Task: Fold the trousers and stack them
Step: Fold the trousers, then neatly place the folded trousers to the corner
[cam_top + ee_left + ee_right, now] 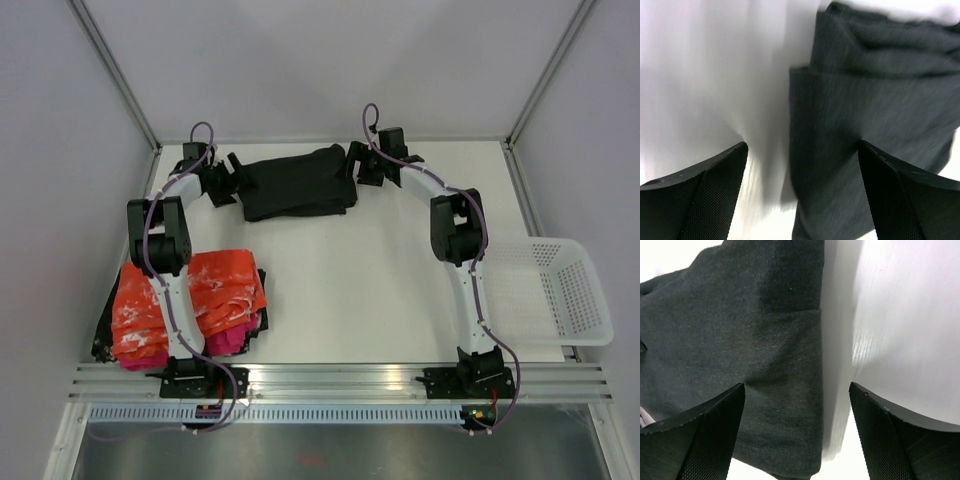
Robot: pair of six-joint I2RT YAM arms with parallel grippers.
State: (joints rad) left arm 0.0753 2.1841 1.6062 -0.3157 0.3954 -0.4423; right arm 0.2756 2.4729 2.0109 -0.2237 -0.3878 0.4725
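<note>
The black trousers [298, 182] lie folded into a thick bundle at the back middle of the table. My left gripper [232, 180] is open at the bundle's left end; in the left wrist view the dark fabric [875, 115] lies between and beyond the spread fingers [715, 195]. My right gripper [360, 168] is open at the bundle's right end; in the right wrist view the fabric's folded edge [755, 355] sits between the spread fingers [890, 440]. Neither gripper holds the cloth.
A stack of folded garments, orange-and-white [185, 290] on top with magenta-pink [235, 335] and dark cloth under it, sits at the front left beside the left arm. A white mesh basket [545, 290] stands at the right edge. Grey walls enclose the table.
</note>
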